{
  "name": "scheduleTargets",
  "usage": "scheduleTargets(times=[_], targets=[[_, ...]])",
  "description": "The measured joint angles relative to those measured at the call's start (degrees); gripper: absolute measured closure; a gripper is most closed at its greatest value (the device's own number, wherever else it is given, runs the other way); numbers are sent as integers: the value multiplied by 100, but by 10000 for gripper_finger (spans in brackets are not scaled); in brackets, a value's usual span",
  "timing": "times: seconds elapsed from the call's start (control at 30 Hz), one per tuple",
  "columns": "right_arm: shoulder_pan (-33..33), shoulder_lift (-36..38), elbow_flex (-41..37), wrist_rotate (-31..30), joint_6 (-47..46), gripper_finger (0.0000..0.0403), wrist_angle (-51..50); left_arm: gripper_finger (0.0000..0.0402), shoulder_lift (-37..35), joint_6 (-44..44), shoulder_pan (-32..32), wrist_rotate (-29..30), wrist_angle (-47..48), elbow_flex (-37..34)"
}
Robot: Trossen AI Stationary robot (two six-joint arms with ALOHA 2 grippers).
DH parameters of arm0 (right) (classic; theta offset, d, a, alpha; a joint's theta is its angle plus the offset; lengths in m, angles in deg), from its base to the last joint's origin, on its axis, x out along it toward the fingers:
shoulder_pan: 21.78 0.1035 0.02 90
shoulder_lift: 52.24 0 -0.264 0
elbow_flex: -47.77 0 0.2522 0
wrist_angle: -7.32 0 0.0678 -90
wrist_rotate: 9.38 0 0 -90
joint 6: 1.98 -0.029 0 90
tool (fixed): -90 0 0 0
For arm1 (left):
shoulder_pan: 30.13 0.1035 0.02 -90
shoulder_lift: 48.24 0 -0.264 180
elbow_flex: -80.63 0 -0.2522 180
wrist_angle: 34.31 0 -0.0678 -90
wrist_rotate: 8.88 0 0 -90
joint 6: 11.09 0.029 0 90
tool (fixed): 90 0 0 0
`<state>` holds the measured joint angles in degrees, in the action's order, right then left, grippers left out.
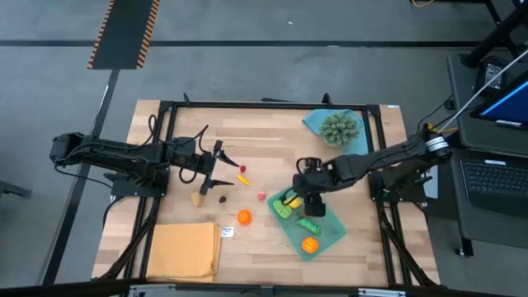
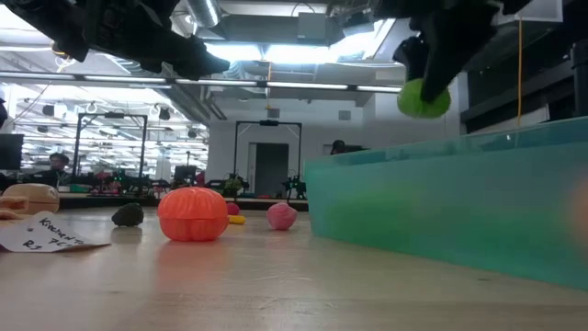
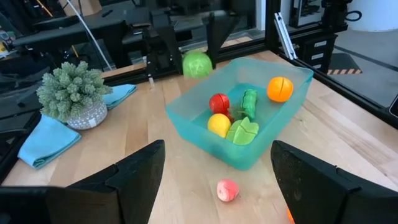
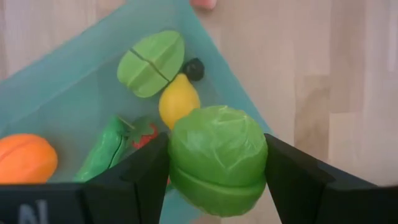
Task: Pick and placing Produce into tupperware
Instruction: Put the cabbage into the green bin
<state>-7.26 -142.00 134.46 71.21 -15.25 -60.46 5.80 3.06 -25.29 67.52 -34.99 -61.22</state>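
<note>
The teal tupperware (image 1: 328,235) sits at the right front of the table, holding an orange piece (image 3: 280,88), a yellow one (image 4: 178,102) and green and red ones. My right gripper (image 4: 216,146) hovers over its far end, shut on a round green produce piece (image 4: 217,158). More produce lies on the wood: an orange ball (image 1: 244,217), a pink piece (image 1: 261,196), a yellow one, a red one (image 1: 242,177), a dark one (image 1: 223,198) and a tan one (image 1: 196,198). My left gripper (image 1: 221,169) waits open at the left, above the table. My right gripper pinches the green piece by two opposite sides (image 4: 177,155) between its two fingers (image 4: 143,177). The fingers come steeply from above, pointing down. The piece (image 2: 423,99) is lifted clear, above the tupperware's rim (image 2: 441,152).
A spiky grey-green plant (image 1: 340,125) on a blue cloth (image 1: 318,122) stands at the far right. An orange-yellow cloth (image 1: 186,252) lies at the front left, with a small paper label (image 1: 227,233) beside it. Bare wood lies between the loose pieces and the tupperware.
</note>
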Motion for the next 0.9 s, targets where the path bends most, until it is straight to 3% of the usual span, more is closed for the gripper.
scheduleTargets(times=[0.5,0.9], targets=[[-175,-1176,-9,-397,-465,177,20,115,0,-8,0,0,115,0],[-605,-1346,-464,-181,-754,177,545,115,0,-8,0,2,246,0]])
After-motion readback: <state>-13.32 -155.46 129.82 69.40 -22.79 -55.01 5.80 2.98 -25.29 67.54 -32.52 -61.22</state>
